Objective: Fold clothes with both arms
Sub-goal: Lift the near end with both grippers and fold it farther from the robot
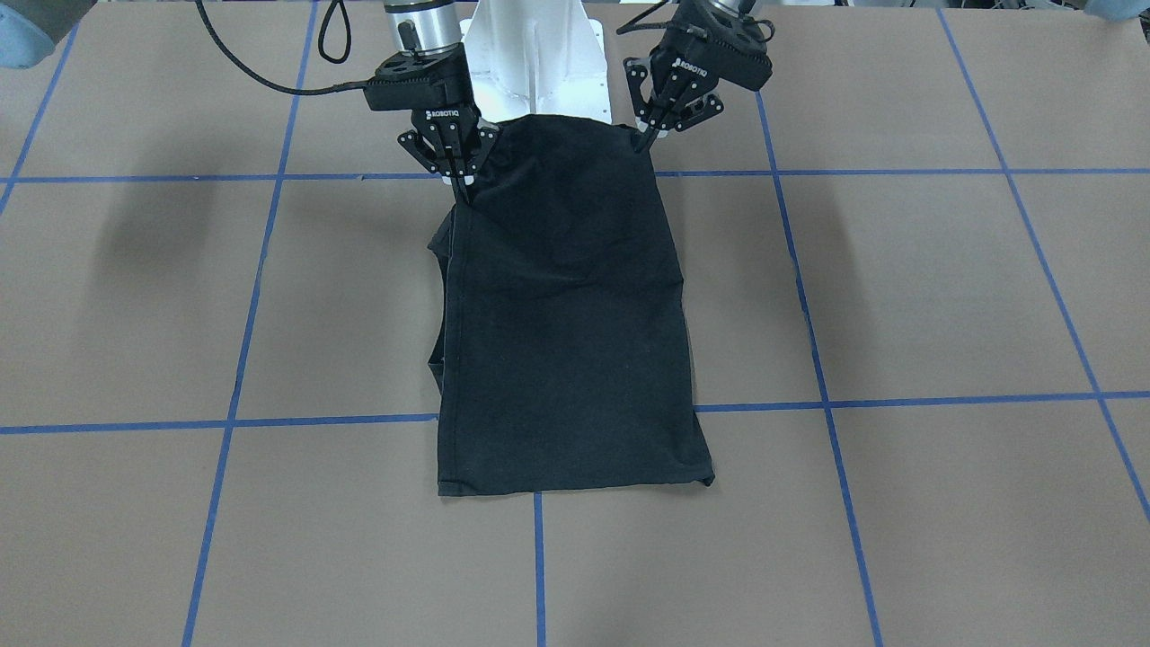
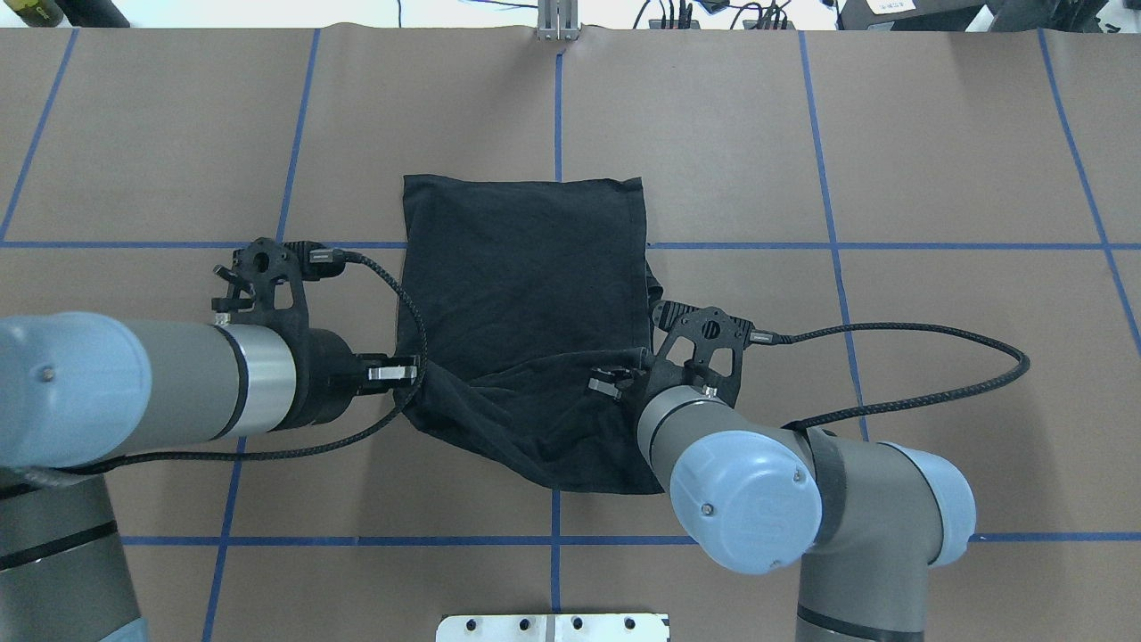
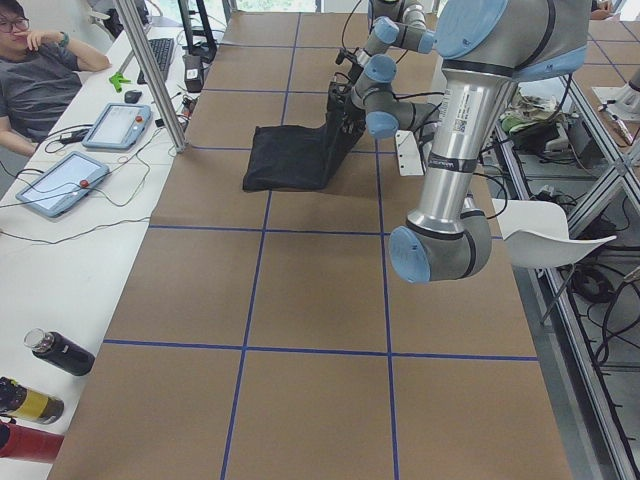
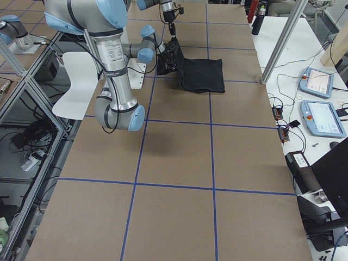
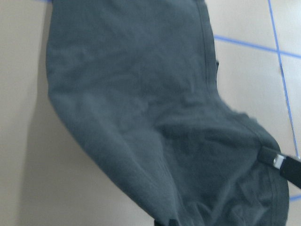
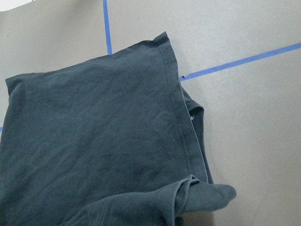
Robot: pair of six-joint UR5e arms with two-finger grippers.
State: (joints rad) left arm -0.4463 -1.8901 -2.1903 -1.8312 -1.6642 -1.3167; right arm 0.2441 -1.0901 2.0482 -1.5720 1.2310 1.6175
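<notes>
At my side of the counter (image 1: 898, 288): brown paper crossed by blue tape lines (image 1: 898, 171). I face the robot, so its right arm is on my left.

Near end of the clothes: the black T-shirt (image 1: 566, 314) lies mid-counter as a narrow strip running away from me. The end closest to me rests flat, with its edge fairly square and just past a tape line.

Middle of the strip: flat with light wrinkles. A bit of tucked cloth, a sleeve I would guess, peeks out along the edge on my left. No print shows from any side.

Far end of the strip: both corners are held up off the counter, and the cloth slopes down from them towards me.

right tool (image 1: 460, 184): it points down at a slant, with its fingers pinched together on the far corner on my left.

left tool (image 1: 645, 139): it is tilted inward, with its fingers closed on the other far corner.

Beyond the tools: the white pedestal (image 1: 539, 63) stands just behind the raised edge.

Done, as I judge it: the sides look folded in already, since the shirt is a strip and not a spread tee, and both arms have their grip for the cross fold.

Left, as I judge it: carry the raised end over to the end near me, lay it edge to edge, let go, and perhaps fold once more.
</notes>
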